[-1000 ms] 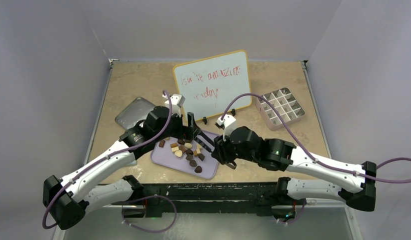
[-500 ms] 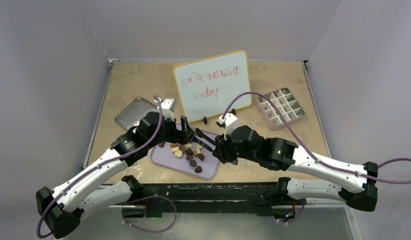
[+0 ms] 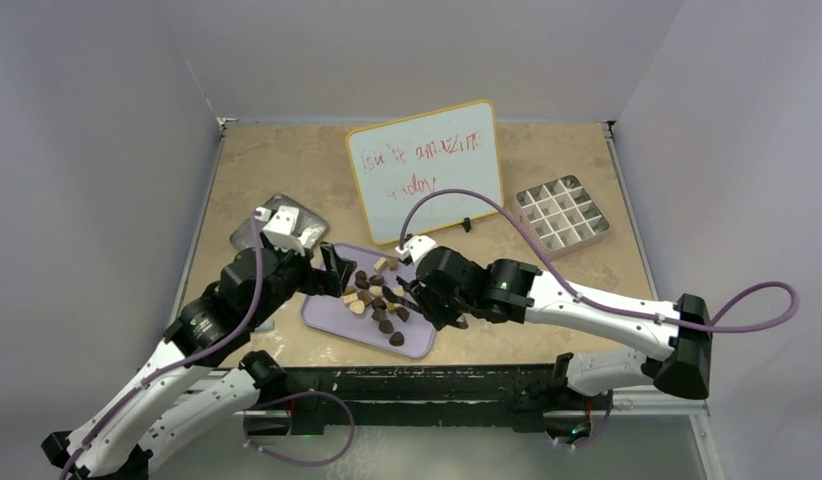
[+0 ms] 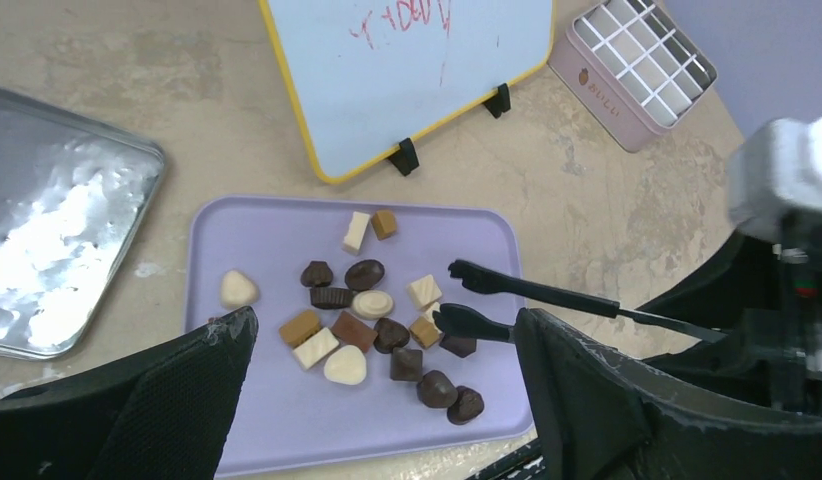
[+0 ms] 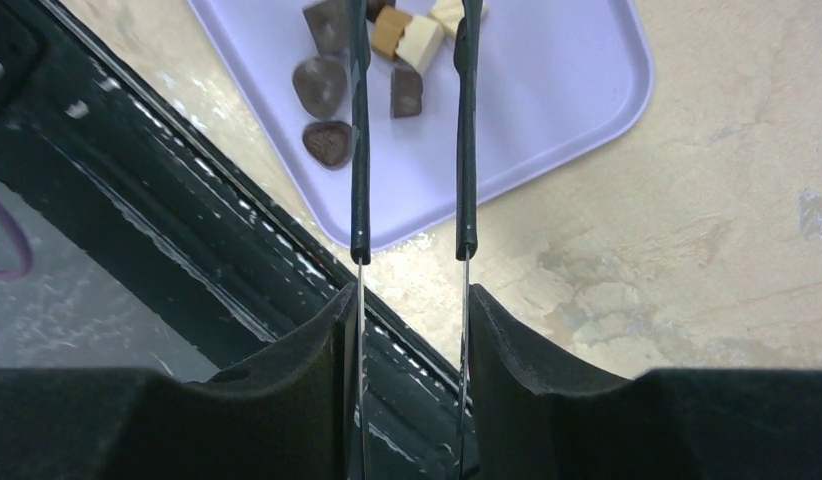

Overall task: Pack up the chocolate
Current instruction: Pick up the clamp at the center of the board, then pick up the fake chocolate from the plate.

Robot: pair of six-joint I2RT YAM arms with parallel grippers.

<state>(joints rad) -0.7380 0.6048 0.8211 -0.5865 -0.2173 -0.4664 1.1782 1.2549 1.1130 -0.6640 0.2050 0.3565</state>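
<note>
Several chocolate pieces (image 3: 377,300), dark brown, tan and cream, lie loose on the lavender tray (image 3: 419,342). They also show in the left wrist view (image 4: 337,330) and the right wrist view (image 5: 322,85). My right gripper (image 3: 439,300) (image 5: 412,300) is shut on black-tipped metal tongs (image 5: 359,150) (image 4: 547,295). The tong tips stand apart just over the tan and cream squares at the right of the pile, and hold nothing. My left gripper (image 3: 332,272) (image 4: 382,325) is open and empty, above the tray's left part.
A pale pink gridded box (image 3: 562,217) (image 4: 632,55) stands at the back right, its cells empty. A yellow-framed whiteboard (image 3: 425,170) stands behind the tray. A silver metal lid (image 3: 277,225) (image 4: 57,220) lies to the left. The table's dark front edge (image 5: 187,230) is near.
My left gripper has drawn back leftward and nearer, away from the tray's back. My right gripper has come down a little, keeping the tongs over the pile.
</note>
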